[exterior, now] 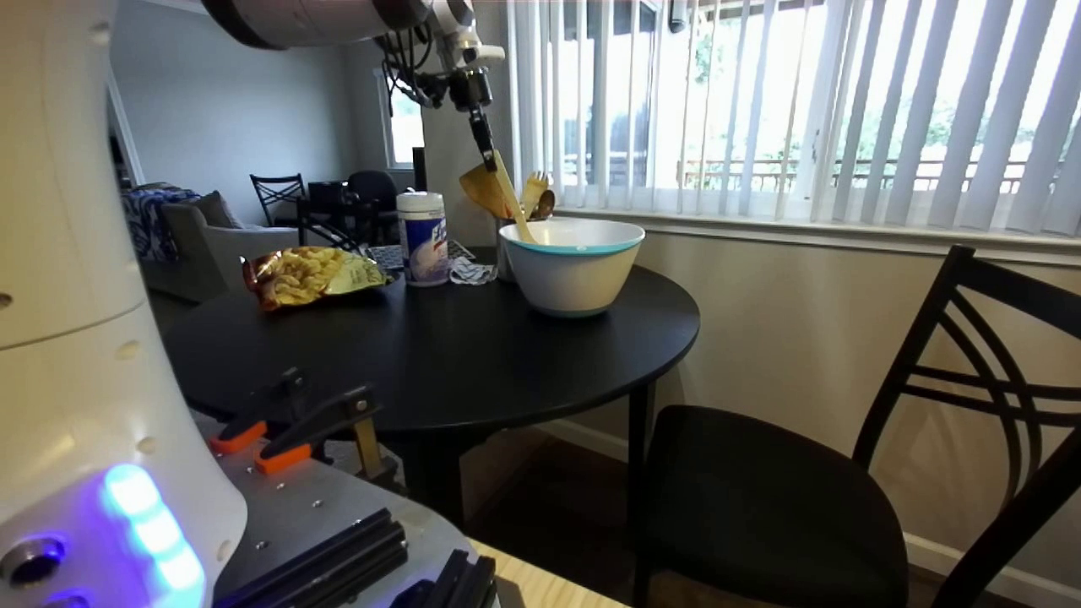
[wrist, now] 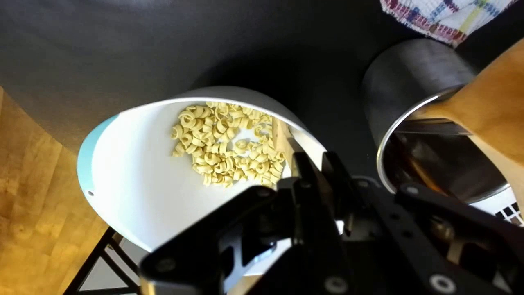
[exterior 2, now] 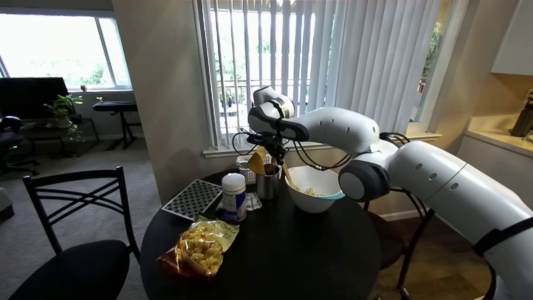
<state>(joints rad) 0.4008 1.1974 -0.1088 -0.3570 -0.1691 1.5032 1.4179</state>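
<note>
My gripper (exterior: 489, 159) is shut on the upper handle of a light wooden utensil (exterior: 513, 201); its jaws (wrist: 314, 159) show the handle between them in the wrist view. The utensil leans down into a white bowl (exterior: 574, 283) with a teal rim. Its lower part (wrist: 280, 137) lies along the bowl's inner wall, beside curly dry pasta (wrist: 223, 143) on the bottom. The pasta also shows in an exterior view (exterior 2: 312, 192). A metal holder (exterior 2: 267, 187) with a wooden spatula (exterior 2: 257, 163) and other utensils stands close beside the bowl and gripper.
On the round black table (exterior 2: 291, 254) stand a wipes canister (exterior 2: 234, 198) and a yellow-red snack bag (exterior 2: 202, 250). A checkered panel (exterior 2: 193, 199), a cloth (wrist: 446, 16) and a white basket (exterior 2: 249, 174) lie near the wall. A black chair (exterior: 773, 498) is beside the table.
</note>
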